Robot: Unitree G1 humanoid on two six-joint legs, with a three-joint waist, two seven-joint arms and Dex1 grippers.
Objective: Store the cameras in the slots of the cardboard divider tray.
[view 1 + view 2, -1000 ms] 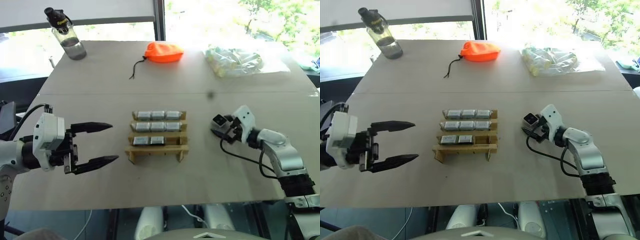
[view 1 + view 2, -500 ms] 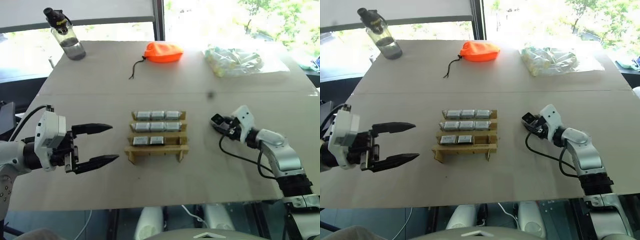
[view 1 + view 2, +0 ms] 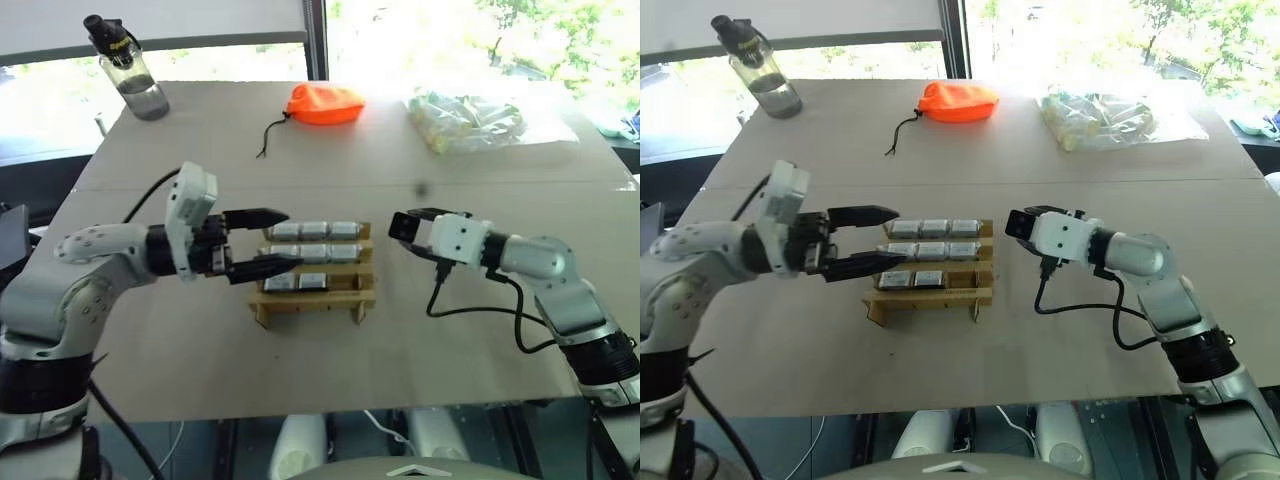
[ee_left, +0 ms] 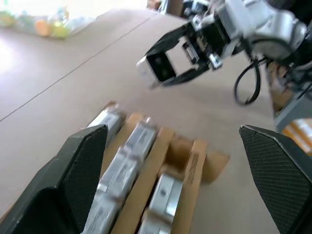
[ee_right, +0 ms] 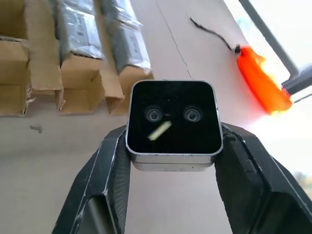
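The right gripper (image 5: pixel 170 146) pinches a camera (image 5: pixel 171 124) by its sides at 3 o'clock of the cardboard divider tray (image 3: pixel 312 296), black lens face visible. The left gripper (image 3: pixel 268 240) is spread wide at the tray's 9 o'clock edge. Eight cameras (image 3: pixel 315 230) occupy slots. No legible writing is visible.

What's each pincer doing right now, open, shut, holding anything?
Left pincer: open, holding nothing, at the tan cardboard divider tray.
Right pincer: shut on a small boxy silver-edged camera with a black lens face.
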